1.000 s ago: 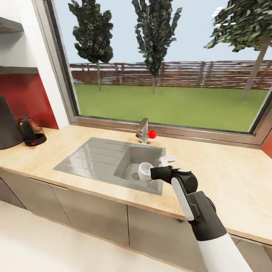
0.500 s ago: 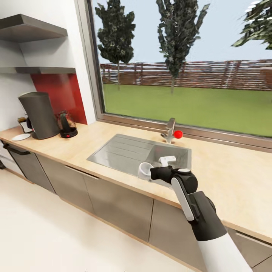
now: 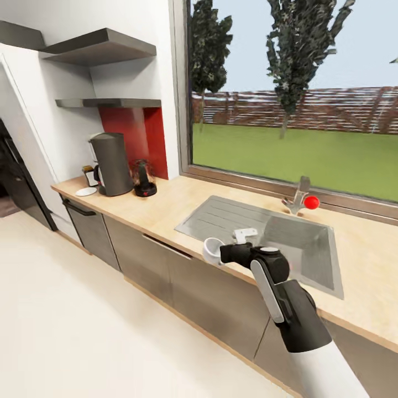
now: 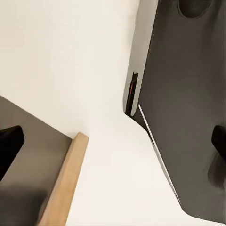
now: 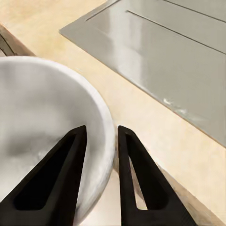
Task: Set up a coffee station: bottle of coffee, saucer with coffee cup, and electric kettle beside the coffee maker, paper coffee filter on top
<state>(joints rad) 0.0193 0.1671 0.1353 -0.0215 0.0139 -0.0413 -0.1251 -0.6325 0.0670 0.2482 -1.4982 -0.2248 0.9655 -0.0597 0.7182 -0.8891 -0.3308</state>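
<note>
White coffee cup (image 3: 212, 250) sits pinched at its rim by our right tool (image 5: 100, 160), above the bench (image 3: 182, 202) edge; coffee maker (image 3: 112, 164) at 10 o'clock. Left tool state: cannot tell.

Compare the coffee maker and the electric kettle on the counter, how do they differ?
The coffee maker is taller, with an opaque dark grey body; the electric kettle is shorter, rounder and see-through with a black base. The kettle stands nearer the sink; the coffee maker nearer the counter's end, by the saucer. Both stand upright against the red backsplash.

One coffee cup (image 3: 211, 250), one saucer (image 3: 86, 191), two shelves (image 3: 108, 103).
</note>
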